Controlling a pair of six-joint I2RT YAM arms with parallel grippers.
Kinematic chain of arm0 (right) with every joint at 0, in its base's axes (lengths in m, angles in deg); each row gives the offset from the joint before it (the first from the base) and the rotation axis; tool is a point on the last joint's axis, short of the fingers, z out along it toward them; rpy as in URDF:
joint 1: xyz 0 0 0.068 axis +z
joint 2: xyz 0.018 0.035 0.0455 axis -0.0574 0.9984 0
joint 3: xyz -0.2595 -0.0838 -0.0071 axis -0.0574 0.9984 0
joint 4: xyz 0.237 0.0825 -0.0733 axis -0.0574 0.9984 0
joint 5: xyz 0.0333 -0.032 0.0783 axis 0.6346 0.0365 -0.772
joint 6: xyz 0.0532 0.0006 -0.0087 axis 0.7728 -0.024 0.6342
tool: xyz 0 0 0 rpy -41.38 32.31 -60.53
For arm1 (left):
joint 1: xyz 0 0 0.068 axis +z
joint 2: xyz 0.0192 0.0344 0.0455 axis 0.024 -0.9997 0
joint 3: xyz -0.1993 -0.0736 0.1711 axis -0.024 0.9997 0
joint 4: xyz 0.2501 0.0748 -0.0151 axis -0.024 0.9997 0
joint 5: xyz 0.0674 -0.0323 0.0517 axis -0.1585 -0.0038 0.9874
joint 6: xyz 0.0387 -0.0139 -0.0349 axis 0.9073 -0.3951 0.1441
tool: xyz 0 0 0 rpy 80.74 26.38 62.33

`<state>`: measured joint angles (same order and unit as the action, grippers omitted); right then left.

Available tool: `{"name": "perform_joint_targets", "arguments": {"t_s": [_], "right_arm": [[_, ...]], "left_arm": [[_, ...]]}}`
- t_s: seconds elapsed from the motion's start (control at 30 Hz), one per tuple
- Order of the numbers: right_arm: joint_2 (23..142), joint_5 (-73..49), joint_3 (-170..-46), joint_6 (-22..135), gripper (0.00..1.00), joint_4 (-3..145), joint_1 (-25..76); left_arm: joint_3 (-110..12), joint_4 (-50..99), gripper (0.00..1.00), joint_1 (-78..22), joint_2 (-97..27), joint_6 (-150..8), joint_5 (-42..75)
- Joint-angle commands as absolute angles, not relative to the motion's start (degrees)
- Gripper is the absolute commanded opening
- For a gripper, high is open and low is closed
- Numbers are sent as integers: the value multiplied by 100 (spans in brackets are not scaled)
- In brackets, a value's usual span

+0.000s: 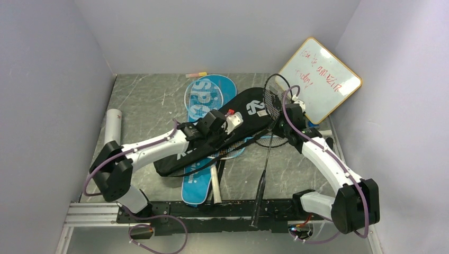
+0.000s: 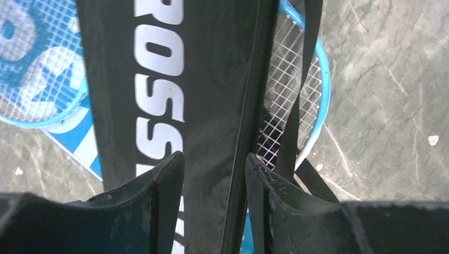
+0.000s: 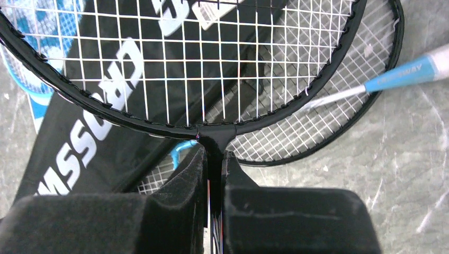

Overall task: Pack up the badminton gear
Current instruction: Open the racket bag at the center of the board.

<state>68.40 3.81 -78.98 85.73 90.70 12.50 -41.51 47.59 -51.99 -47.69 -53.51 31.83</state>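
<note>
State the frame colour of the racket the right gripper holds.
Black racket, seen best in the right wrist view.

I read white letters "ROSS" on the black bag [image 2: 159, 79] just ahead of my left jaws; the whiteboard [image 1: 320, 79] carries red writing I can't decipher.

The counter [image 1: 148, 100] is dark grey stone-patterned, veined with pale streaks. Plain white walls [image 1: 212, 32] close it in on the left, back and right. A whiteboard [image 1: 323, 79] with an orange rim and red writing leans against the right wall. A white tube [image 1: 112, 127] lies by the left wall. Light is even and soft.
</note>
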Motion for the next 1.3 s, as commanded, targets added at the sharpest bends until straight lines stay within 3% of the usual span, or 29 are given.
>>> {"name": "perform_joint_targets", "arguments": {"t_s": [0.0, 0.5, 0.77, 0.93, 1.03, 1.27], "right_arm": [[6532, 317, -7745, 8622, 0, 8952, 1238], [6445, 144, -7543, 8669, 0, 8675, 1236], [6491, 112, -7540, 8658, 0, 8641, 1237], [6500, 93, -7518, 8649, 0, 8628, 1237], [6508, 92, -7518, 8649, 0, 8642, 1236], [6566, 355, -7697, 8847, 0, 9350, 1238]], "left_arm": [[-4401, 4769, 50, -5326, -5129, -4848, 2737], [-4759, 4956, 38, -5430, -5859, -4864, 2962], [-4782, 4960, 38, -5437, -6046, -4919, 3301], [-4806, 4937, 27, -5440, -6124, -4973, 3440], [-4883, 4949, 7, -5434, -6202, -5065, 3481], [-5594, 5596, 5, -5399, -6309, -5867, 4521]]}}
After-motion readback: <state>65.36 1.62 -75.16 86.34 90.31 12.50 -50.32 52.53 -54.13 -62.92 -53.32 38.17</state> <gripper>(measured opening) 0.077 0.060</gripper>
